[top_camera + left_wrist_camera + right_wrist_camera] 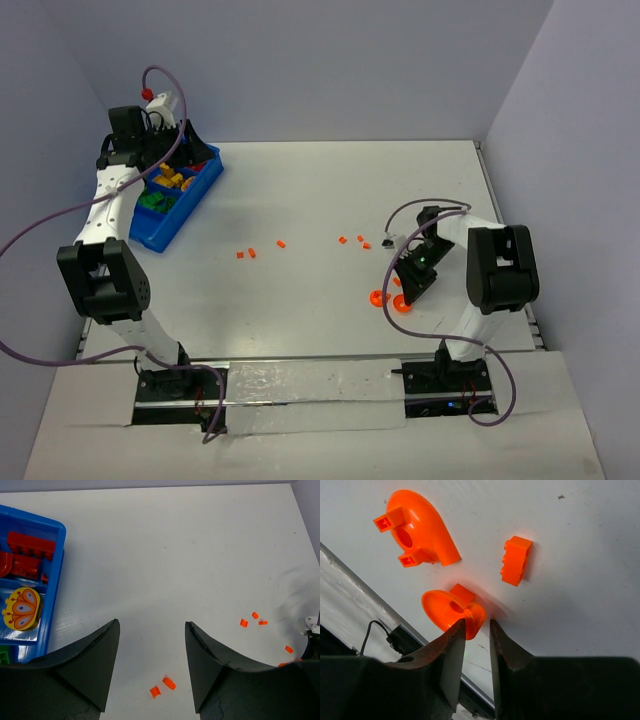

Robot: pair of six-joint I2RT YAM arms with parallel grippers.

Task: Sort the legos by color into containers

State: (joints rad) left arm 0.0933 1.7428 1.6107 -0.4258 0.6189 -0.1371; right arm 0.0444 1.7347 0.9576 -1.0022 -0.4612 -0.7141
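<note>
narrowly, the right gripper (476, 628) is closing on a rounded orange lego (446, 609) by its rim; left gripper (152, 625) hangs open.

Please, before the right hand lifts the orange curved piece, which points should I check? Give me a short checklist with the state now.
1. Right hand lined up on the curved orange piece: ok, its rim sits between the fingertips.
2. Firm grip: cannot tell, jaws narrow but contact unclear.
3. Neighbours clear: ok, second curved piece and small orange brick lie apart from the fingers.
4. Left hand out of the way: ok, open and empty, near the blue bin.
5. Bin compartment for orange: cannot tell.
</note>
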